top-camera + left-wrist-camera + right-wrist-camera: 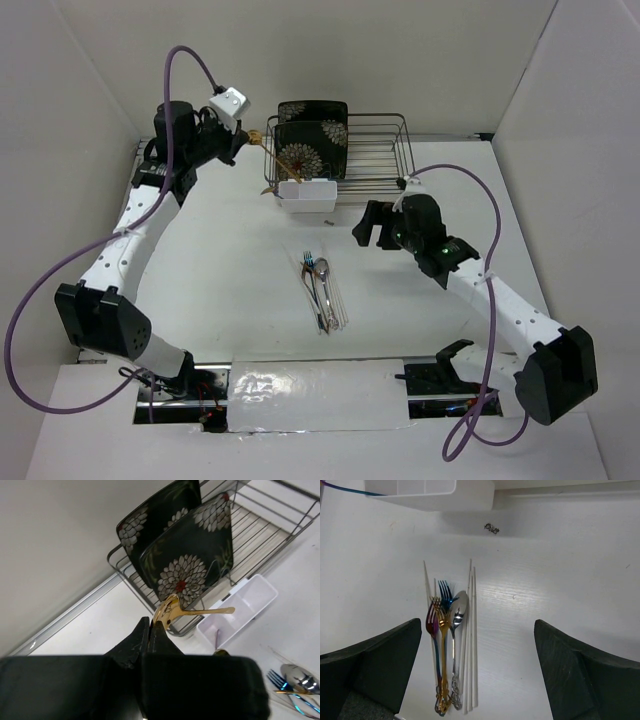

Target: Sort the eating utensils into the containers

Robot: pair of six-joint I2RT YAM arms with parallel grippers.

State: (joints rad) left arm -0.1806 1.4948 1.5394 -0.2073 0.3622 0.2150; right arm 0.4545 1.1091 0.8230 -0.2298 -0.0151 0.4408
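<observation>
While it hovered left of the white tub (310,206), left gripper (150,628): clamped on gold spoon (192,611).
Right gripper (370,232): spread apart, near-right of tub.

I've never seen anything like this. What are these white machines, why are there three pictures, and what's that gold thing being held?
These are two robot arms bolted to a table. One picture looks down from above; the other two come from a camera on each wrist. The left tool is pinched shut on a gold spoon, near a wire rack holding two flowered plates. A white tub sits at the rack's near edge. The right tool is open above a pile of cutlery and chopsticks lying on the table.
</observation>
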